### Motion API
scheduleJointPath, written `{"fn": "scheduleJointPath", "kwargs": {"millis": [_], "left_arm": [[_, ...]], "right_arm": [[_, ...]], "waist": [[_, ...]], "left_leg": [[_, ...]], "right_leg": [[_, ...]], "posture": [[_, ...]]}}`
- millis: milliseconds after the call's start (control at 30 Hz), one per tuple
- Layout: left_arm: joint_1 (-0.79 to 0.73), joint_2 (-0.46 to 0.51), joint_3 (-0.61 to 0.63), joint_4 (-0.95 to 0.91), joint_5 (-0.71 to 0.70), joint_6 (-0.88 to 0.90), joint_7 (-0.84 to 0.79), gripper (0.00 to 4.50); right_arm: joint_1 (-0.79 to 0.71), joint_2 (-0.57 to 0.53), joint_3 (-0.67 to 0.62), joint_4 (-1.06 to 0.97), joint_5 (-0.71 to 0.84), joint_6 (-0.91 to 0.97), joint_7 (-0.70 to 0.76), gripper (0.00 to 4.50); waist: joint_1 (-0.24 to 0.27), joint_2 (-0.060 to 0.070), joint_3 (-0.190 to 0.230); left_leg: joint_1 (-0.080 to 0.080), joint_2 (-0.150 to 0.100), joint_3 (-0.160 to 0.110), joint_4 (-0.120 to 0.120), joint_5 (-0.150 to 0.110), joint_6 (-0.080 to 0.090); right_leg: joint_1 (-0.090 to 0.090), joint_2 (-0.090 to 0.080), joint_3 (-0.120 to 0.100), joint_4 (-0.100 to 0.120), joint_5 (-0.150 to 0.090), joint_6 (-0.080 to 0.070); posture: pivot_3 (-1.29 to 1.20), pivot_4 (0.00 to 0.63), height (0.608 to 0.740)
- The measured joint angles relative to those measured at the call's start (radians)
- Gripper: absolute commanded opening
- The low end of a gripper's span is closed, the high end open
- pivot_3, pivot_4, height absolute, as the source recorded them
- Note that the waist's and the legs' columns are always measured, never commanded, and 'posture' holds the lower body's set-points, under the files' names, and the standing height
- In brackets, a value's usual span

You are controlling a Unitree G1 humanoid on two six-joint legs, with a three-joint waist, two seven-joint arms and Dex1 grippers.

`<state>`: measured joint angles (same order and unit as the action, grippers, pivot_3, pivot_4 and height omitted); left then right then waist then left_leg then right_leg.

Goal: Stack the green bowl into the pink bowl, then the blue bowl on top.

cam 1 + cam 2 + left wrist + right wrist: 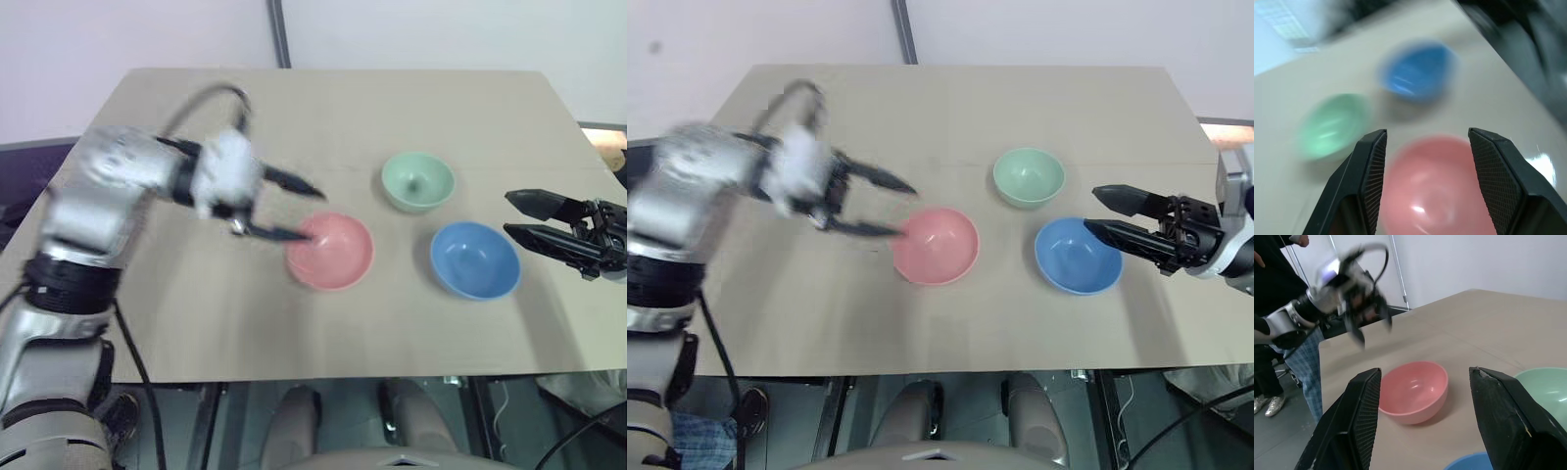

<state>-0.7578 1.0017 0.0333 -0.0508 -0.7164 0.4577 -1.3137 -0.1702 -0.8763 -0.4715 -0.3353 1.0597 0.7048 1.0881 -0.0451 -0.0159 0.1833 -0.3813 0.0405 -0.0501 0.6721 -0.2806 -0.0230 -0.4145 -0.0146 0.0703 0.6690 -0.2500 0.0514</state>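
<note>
All three bowls are sitting loose and unstacked on the table (196,333). Using the pink bowl (330,252) as landmark: blue bowl (475,259) is lying to its right, nearest the right gripper (511,215), whose jaws are standing wide, holding nothing. Left gripper (299,211) is hovering over pink's left rim, jaws wide, empty. Green bowl (418,181) is sitting beyond-right of pink. Looks rigid, light, smooth, likely slippery; I'd be pinching the rim wall.
</note>
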Motion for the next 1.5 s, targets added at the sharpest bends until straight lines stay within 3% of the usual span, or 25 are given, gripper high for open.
{"fn": "scheduleJointPath", "kwargs": {"millis": [100,167,267,467,700,833,1033,1100,1233,1367,1500], "left_arm": [[0.131,0.039,0.182,0.004,-0.102,0.179,0.092,2.80],[0.358,0.062,0.319,-0.008,-0.126,0.260,0.105,2.80],[0.558,0.061,0.417,-0.025,-0.103,0.277,0.110,2.80],[0.761,0.048,0.631,-0.093,-0.075,0.287,0.171,2.80],[0.811,0.024,0.703,-0.132,-0.084,0.293,0.176,2.80],[0.810,0.024,0.707,-0.157,-0.108,0.297,0.169,2.80],[0.808,0.028,0.696,-0.175,-0.111,0.291,0.142,2.80],[0.795,0.031,0.680,-0.176,-0.112,0.291,0.136,2.80],[0.765,0.036,0.639,-0.174,-0.110,0.282,0.125,2.80],[0.746,0.040,0.617,-0.167,-0.104,0.273,0.115,2.80],[0.740,0.045,0.601,-0.159,-0.100,0.270,0.104,2.80]], "right_arm": [[0.003,0.000,0.002,0.000,0.000,-0.002,0.002,3.18],[0.000,0.000,0.002,0.003,0.000,-0.002,0.005,3.18],[-0.015,-0.001,0.009,0.021,-0.001,-0.003,0.014,3.18],[-0.057,-0.004,0.041,0.057,-0.022,-0.008,0.041,3.18],[-0.111,-0.004,0.084,0.107,-0.062,-0.012,0.064,3.18],[-0.159,-0.004,0.153,0.143,-0.159,-0.041,0.045,3.18],[-0.349,-0.010,0.349,0.238,-0.420,-0.049,-0.124,3.18],[-0.447,-0.001,0.475,0.337,-0.566,-0.064,-0.159,3.18],[-0.620,0.123,0.603,0.490,-0.752,-0.179,-0.224,3.18],[-0.717,0.169,0.755,0.578,-0.947,-0.336,-0.201,3.18],[-0.719,0.207,0.846,0.621,-1.015,-0.459,-0.113,3.18]], "waist": [[0.001,0.001,0.000],[-0.006,0.001,0.000],[0.004,-0.001,0.000],[0.026,-0.002,0.000],[0.029,-0.002,0.000],[0.026,-0.001,0.000],[0.006,-0.001,0.001],[0.003,-0.001,0.001],[-0.004,-0.001,0.001],[0.001,-0.001,0.001],[0.004,-0.001,0.001]], "left_leg": [[0.001,0.000,0.001,0.000,0.000,0.000],[0.001,0.000,0.002,-0.001,0.000,0.000],[0.000,0.000,0.000,0.000,0.000,0.000],[0.001,0.000,0.002,0.000,0.000,0.000],[0.000,0.000,0.002,0.000,0.000,0.000],[0.000,0.000,0.002,0.000,0.000,0.000],[0.000,0.000,0.002,-0.001,0.000,0.000],[-0.001,0.000,0.003,-0.001,0.000,0.000],[-0.003,0.000,0.004,-0.002,0.000,0.000],[-0.006,0.000,0.004,-0.003,0.000,-0.001],[-0.017,-0.002,0.004,-0.001,0.000,-0.001]], "right_leg": [[0.000,0.000,0.001,0.000,0.000,0.000],[-0.001,-0.001,0.001,0.001,0.000,-0.001],[-0.001,-0.001,0.000,0.001,0.000,-0.001],[0.000,-0.001,0.000,0.000,0.000,-0.001],[0.000,-0.001,0.000,0.000,0.000,-0.001],[-0.001,-0.001,0.000,0.000,0.000,-0.002],[-0.001,-0.001,0.001,0.000,0.000,-0.002],[-0.003,-0.001,0.001,0.000,0.001,-0.002],[-0.008,-0.001,0.003,0.002,0.001,-0.002],[-0.011,-0.001,0.002,0.003,0.001,-0.002],[-0.021,-0.003,0.002,0.003,0.001,-0.002]], "posture": [[0.00,0.150,0.740],[0.00,0.150,0.740],[0.00,0.150,0.740],[0.00,0.150,0.740],[0.00,0.150,0.740],[0.00,0.150,0.740],[0.00,0.150,0.740],[0.00,0.150,0.740],[0.00,0.150,0.740],[0.00,0.150,0.740],[0.00,0.150,0.740]]}}
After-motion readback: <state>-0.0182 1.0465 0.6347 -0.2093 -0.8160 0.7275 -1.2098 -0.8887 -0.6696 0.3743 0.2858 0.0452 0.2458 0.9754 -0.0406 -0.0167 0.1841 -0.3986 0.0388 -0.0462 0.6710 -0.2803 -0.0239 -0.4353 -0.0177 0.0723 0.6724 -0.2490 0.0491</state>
